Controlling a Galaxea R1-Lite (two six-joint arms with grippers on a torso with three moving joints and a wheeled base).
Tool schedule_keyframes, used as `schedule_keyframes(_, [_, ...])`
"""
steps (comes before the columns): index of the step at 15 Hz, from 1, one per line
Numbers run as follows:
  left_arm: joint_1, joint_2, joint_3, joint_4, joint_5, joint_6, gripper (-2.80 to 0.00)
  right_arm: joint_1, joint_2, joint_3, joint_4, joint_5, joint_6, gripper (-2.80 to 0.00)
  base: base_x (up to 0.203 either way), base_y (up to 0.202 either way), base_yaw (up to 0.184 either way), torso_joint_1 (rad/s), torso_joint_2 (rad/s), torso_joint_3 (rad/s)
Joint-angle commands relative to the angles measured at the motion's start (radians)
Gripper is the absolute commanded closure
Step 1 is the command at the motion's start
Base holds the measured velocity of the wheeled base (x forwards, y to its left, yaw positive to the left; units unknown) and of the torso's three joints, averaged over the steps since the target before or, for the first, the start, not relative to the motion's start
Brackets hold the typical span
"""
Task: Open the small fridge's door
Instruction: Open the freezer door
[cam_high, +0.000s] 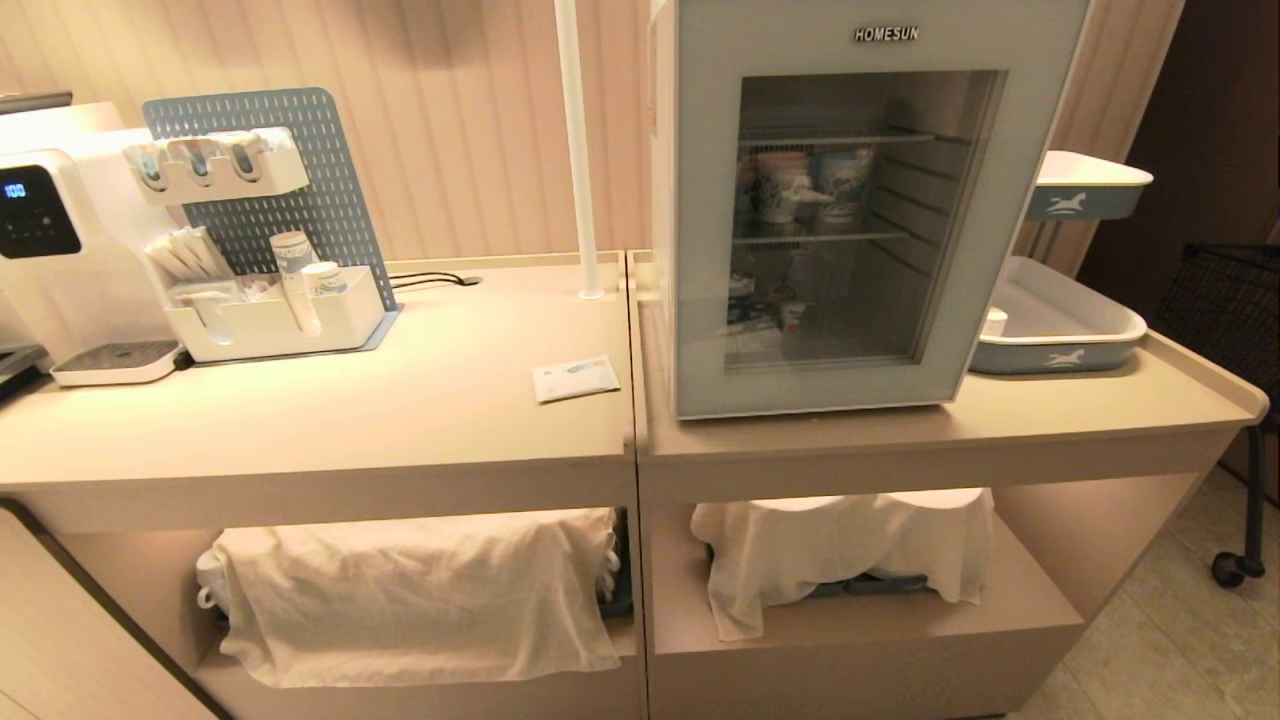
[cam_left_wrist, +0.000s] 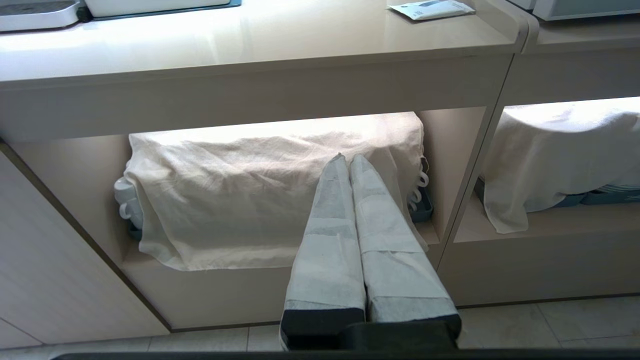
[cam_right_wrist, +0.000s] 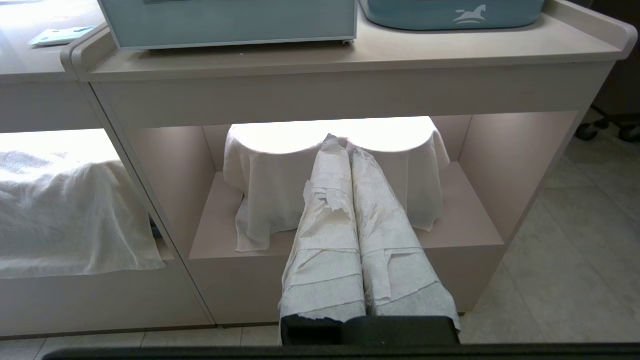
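Observation:
The small fridge (cam_high: 662, 200), a white box marked HOMESUN, stands on the right counter. Its door (cam_high: 700, 300), a pale grey-blue frame with a glass window, is closed flat against the front; patterned cups and wire shelves show through the glass. The fridge's bottom edge also shows in the right wrist view (cam_right_wrist: 230, 25). Neither gripper shows in the head view. My left gripper (cam_left_wrist: 346, 159) is shut and empty, low in front of the left counter's shelf. My right gripper (cam_right_wrist: 337, 142) is shut and empty, low in front of the right counter's shelf, below the fridge.
A white water dispenser (cam_high: 50, 260) and a pegboard organiser (cam_high: 270, 300) stand at the left. A white sachet (cam_high: 575, 378) lies near the counter seam. Two-tier blue-and-white trays (cam_high: 1070, 330) stand right of the fridge. A white pole (cam_high: 578, 150) rises behind. Cloth-covered items (cam_high: 410, 590) fill the lower shelves.

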Motion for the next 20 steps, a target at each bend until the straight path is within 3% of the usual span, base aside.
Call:
schedule_keyframes(1, [0.000,0.000,-0.004,0.012,-0.005,0.013,0.00,0.000,0.000,0.011,0.000,-0.001,0.007,0.00,0.000,0.000,0.000,0.000,0.00,0.000])
schedule_keyframes(10, [0.000,0.002,-0.048,0.010,0.001,0.029,0.00,0.000,0.000,0.011,-0.003,-0.001,0.015,0.00,0.000,0.000,0.000,0.000,0.00,0.000])
schedule_keyframes(12, [0.000,0.004,-0.159,0.087,0.000,0.029,0.00,0.000,0.000,0.011,-0.003,-0.002,0.015,0.00,0.000,0.000,0.000,0.000,0.00,0.000])
schedule_keyframes(14, [0.000,0.007,-0.297,0.282,-0.017,0.018,0.00,0.000,0.000,0.011,-0.003,-0.001,0.015,0.00,0.000,0.000,0.000,0.000,0.00,0.000])
schedule_keyframes(16, [0.000,0.030,-0.419,0.427,-0.102,0.010,0.00,0.000,0.000,0.011,-0.003,-0.001,0.015,0.00,0.000,0.000,0.000,0.000,0.00,0.000])
schedule_keyframes(18, [0.000,0.140,-0.487,0.449,-0.143,0.004,0.00,0.000,-0.001,0.011,-0.003,-0.001,0.015,0.00,0.000,0.000,0.000,0.000,0.00,0.000])
schedule_keyframes(20, [-0.003,0.289,-0.583,0.452,-0.169,-0.040,0.00,0.000,0.000,0.011,-0.003,-0.001,0.015,0.00,0.000,0.000,0.000,0.000,0.00,0.000])
